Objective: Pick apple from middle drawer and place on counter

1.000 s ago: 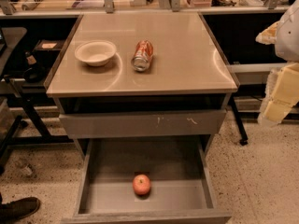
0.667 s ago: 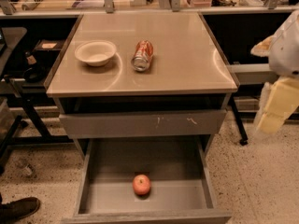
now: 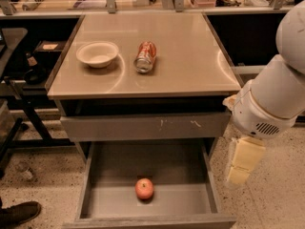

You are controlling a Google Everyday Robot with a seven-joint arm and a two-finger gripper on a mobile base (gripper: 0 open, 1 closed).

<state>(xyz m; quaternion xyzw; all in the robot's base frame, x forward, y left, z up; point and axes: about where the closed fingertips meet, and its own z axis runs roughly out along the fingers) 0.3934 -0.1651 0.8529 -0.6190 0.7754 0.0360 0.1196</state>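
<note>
**Apple sits in the open drawer, gripper off to the side**

The apple point(image 3: 144, 188) is seen resting on the bare floor of the middle drawer point(image 3: 86, 194), which is pulled open. It lies lower than the gripper point(image 3: 240, 168) and well to its left in the camera view, untouched. The gripper is held outside the drawer's right wall, hanging downward over the speckled floor; it is wide open. Above and to its left, the surface of the counter point(image 3: 190, 61) is occupied by a soda can point(image 3: 145, 56) on its side and a white bowl point(image 3: 97, 54).
</note>
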